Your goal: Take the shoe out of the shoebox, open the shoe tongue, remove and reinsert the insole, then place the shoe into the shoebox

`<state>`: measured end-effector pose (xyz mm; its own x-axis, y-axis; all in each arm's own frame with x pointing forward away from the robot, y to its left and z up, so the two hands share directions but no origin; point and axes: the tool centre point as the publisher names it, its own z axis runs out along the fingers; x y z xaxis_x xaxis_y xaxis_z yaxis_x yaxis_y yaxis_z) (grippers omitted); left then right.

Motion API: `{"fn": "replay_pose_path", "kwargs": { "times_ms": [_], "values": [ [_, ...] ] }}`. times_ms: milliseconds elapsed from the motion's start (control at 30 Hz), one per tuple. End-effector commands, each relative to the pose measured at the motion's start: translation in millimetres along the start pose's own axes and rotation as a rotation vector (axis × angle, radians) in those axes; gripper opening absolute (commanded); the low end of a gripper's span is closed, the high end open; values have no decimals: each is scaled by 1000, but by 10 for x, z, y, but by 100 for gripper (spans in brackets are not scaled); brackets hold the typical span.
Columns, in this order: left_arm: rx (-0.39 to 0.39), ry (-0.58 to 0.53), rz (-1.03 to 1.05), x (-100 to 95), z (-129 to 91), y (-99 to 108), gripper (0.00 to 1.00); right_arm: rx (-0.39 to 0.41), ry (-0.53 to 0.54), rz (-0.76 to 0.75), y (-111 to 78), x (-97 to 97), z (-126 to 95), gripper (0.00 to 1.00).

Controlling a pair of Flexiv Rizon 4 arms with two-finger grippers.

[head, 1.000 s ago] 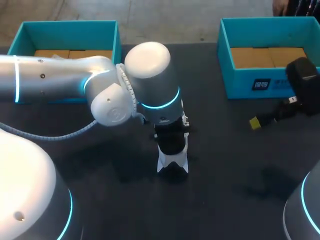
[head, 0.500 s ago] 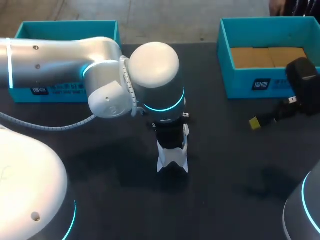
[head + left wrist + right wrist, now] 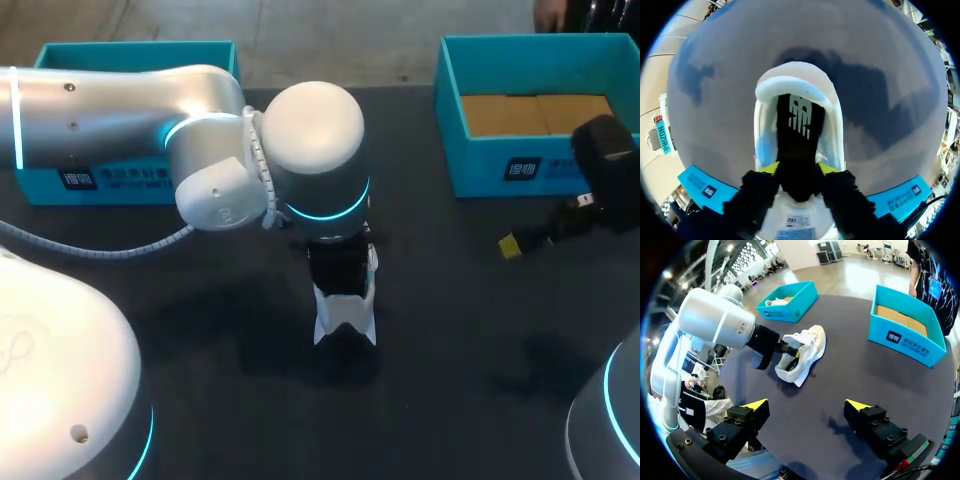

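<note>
One shoe (image 3: 345, 322), central on table (image 3: 470, 310), left hand (image 3: 798, 168) pinching insole (image 3: 799, 117)

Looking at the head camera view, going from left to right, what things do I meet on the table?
left shoebox → shoe → right shoebox

Shoe (image 3: 345, 322) sits between left shoebox (image 3: 100, 182) and right shoebox (image 3: 500, 165).
</note>
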<state>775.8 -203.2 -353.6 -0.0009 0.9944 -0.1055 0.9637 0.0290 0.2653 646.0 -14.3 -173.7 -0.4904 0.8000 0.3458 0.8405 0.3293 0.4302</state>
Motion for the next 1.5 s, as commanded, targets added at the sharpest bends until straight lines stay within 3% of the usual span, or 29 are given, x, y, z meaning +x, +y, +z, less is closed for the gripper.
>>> {"fn": "replay_pose_path", "kwargs": {
  "times_ms": [33,1033,1467,1500],
  "values": [
    [5,13,13,-6,7,29,100,-4,-1,0,-25,2,2,100],
    [-12,10,39,37,-342,241,100,-4,-1,0,-25,2,2,100],
    [-2,3,76,-20,-660,424,100,-4,-1,0,-25,2,2,100],
    [0,4,78,-21,-686,434,95,-4,-1,0,-25,2,2,100]
  ]
}}
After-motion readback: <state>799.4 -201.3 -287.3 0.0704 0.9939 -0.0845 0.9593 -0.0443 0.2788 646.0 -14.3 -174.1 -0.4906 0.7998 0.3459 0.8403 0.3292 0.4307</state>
